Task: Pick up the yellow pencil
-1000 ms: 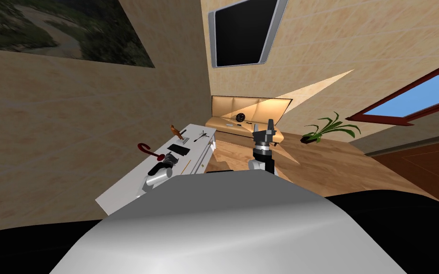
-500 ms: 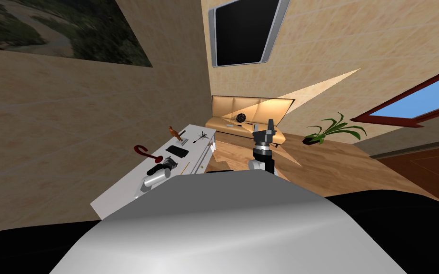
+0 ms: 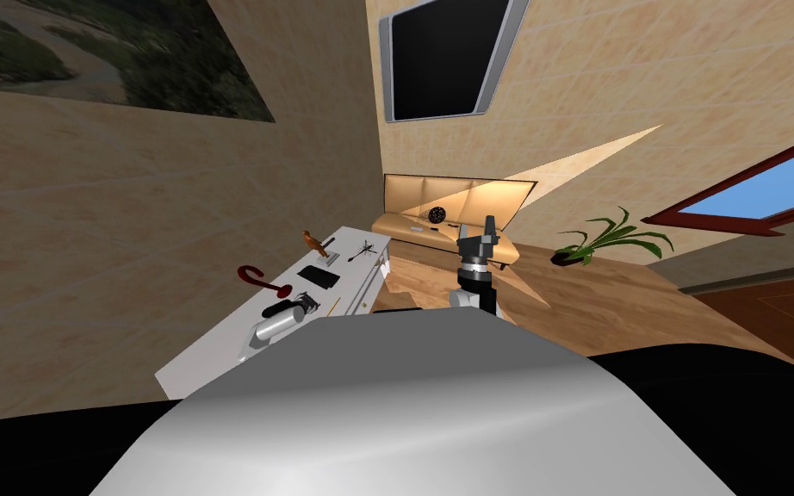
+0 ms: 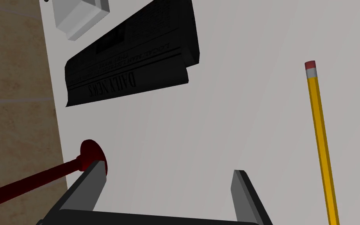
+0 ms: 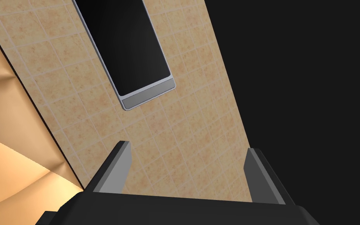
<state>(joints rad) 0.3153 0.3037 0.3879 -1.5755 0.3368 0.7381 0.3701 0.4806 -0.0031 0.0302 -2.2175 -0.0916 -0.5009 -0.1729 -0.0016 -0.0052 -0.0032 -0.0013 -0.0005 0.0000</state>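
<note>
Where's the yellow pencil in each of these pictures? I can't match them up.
Head view: the yellow pencil lies near the white table's front edge, beside the left gripper.
Left wrist view: the pencil lies to one side, outside the open gripper.
Right wrist view: the right gripper points away from the table.
Shared landmark: the black newspaper.

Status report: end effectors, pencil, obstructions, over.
Left end effector open above white table. Yellow pencil flat beside it, outside its span, ungrasped. Right end effector open, raised. Red stick opposite side, not blocking.
</note>
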